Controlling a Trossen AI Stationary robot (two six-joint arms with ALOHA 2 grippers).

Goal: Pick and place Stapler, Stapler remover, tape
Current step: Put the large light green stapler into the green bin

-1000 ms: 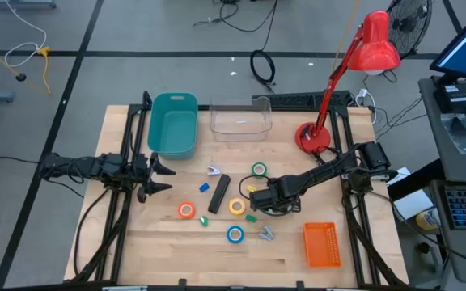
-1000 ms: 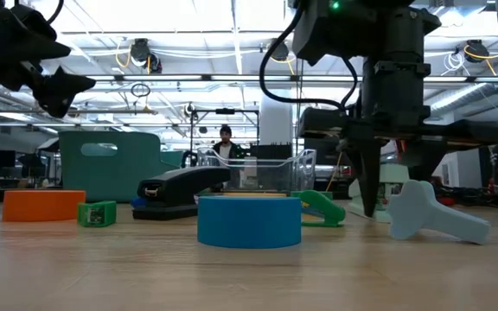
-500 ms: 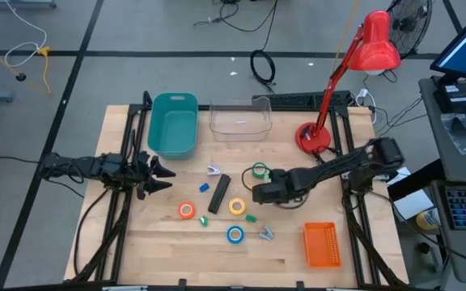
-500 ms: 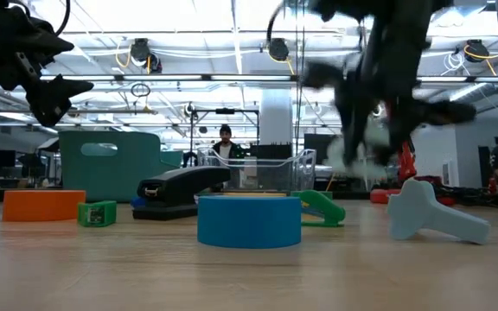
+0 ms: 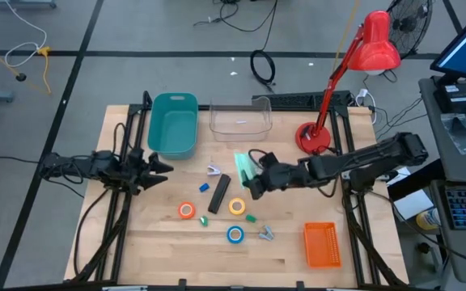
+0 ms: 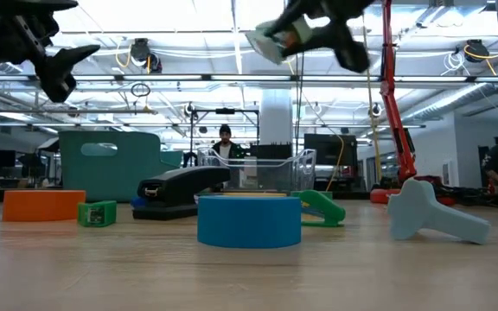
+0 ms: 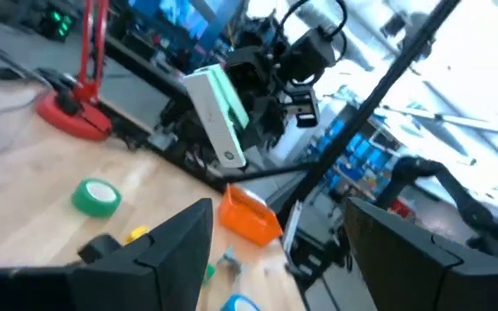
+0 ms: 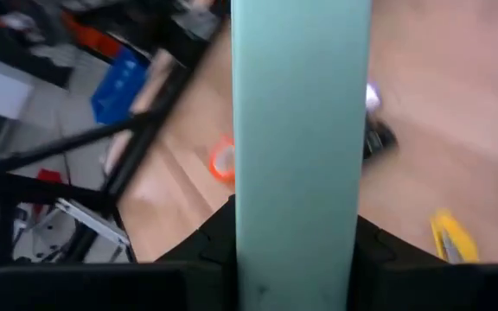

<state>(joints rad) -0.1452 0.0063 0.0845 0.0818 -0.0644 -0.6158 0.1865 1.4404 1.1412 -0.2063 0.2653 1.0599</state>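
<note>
The right claw (image 5: 247, 179) grips a pale green stapler (image 5: 243, 168) at mid-body above the counter (image 5: 160, 242); rigid and smooth, it looks prone to pivoting if pinched off-centre.

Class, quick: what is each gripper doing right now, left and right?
Left gripper: open, holding nothing, at the table's left edge.
Right gripper: closed on a pale green stapler, lifted above the table.

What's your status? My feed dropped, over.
Right gripper shut on pale green stapler, held high mid-table. Left gripper open, waiting left side. Nothing in the way.
</note>
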